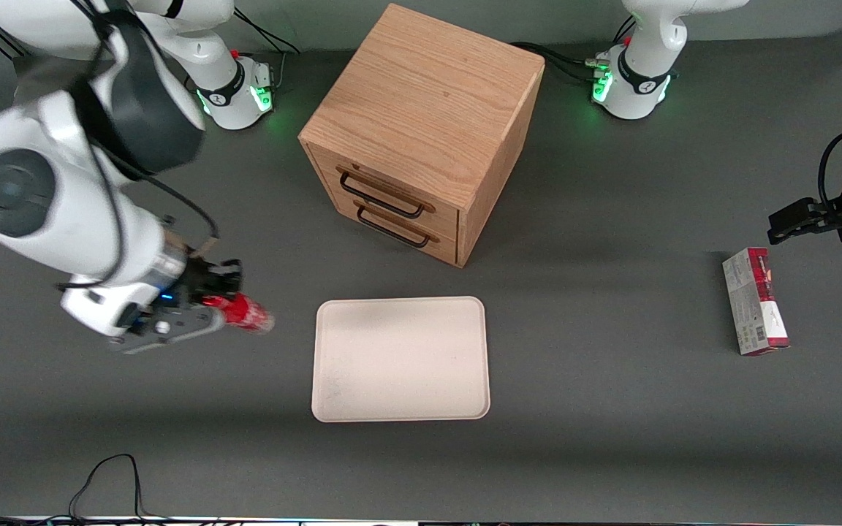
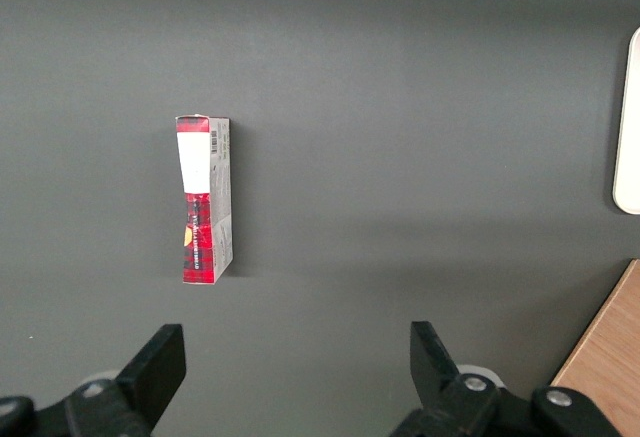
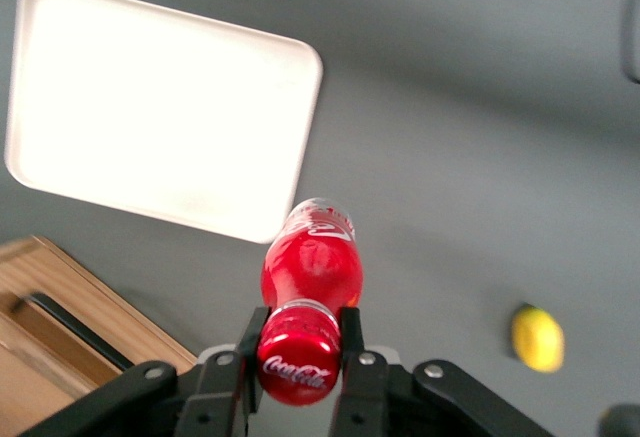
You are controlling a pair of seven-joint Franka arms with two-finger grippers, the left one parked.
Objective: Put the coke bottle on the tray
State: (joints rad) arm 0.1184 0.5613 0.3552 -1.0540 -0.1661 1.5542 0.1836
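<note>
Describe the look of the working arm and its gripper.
The right arm has glossy white rounded shells with dark grey joint caps, and a black cable loops along it. Its gripper, beside the tray toward the working arm's end, has a black body and fingers. The base glows green.

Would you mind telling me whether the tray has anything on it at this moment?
Empty. The tray shows only bare surface; the coke bottle is gripped in the claw, beside the tray toward the working arm's end.
</note>
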